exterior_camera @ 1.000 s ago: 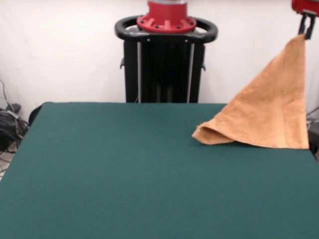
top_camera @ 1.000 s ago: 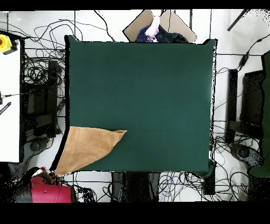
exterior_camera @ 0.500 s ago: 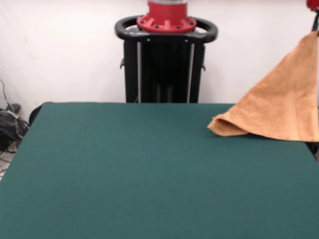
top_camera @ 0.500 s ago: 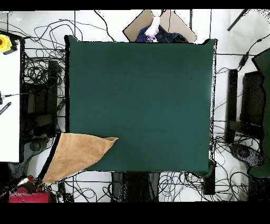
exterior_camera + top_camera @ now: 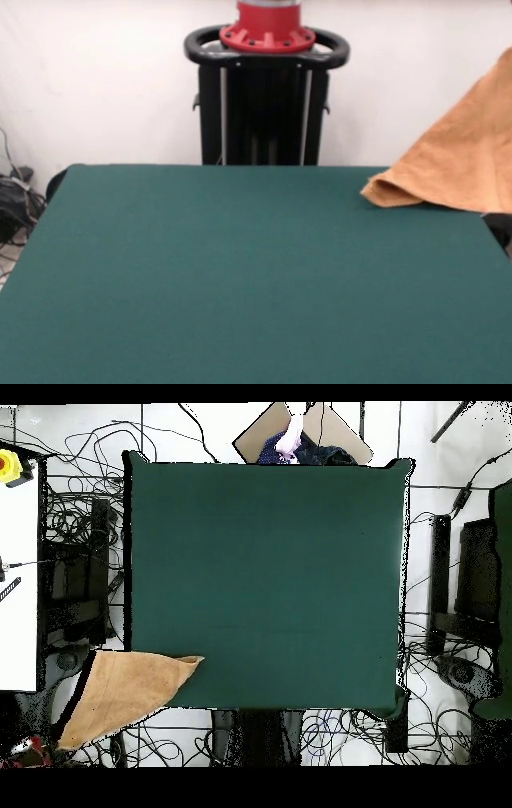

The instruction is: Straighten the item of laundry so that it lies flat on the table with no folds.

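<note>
The item of laundry, an orange-tan towel (image 5: 456, 164), hangs stretched up from one corner at the far right of the front view. Its folded lower end rests on the right rear corner of the dark green table (image 5: 240, 272). Most of the towel (image 5: 125, 689) is past the table's (image 5: 270, 564) lower left corner in the overhead view. Its raised corner ends at the gripper (image 5: 50, 745), which shows only as a bit of red and is shut on that corner. The front view does not show the gripper.
The black pedestal (image 5: 266, 88) stands behind the table's middle. Cables (image 5: 75, 574) cover the floor around the table. A white side table with a yellow and red button (image 5: 8, 464) is at the left. A cardboard box with cloth in it shows at the top edge.
The gripper has carried the towel's corner further out past the table's corner and left the front view. The towel's folded end slid along the table after it.
</note>
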Tool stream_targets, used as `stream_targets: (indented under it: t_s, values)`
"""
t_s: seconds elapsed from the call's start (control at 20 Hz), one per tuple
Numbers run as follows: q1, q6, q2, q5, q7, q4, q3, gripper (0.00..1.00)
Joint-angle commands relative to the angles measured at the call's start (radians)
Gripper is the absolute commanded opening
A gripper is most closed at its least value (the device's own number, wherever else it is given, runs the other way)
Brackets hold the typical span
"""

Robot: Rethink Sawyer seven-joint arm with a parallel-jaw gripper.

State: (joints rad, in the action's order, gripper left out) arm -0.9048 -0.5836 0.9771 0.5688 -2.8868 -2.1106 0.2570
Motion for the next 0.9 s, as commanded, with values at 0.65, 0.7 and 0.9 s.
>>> stream_targets:
  t_s: [0.65,0.7,0.9]
  values:
    - [-0.166,-0.338,-0.145,0.016,-0.831,0.505,-0.035,0.00]
    - [-0.173,-0.348,-0.155,0.011,-0.848,0.530,-0.034,0.00]
    - [-0.177,-0.379,-0.201,-0.024,-0.853,0.616,-0.032,0.00]
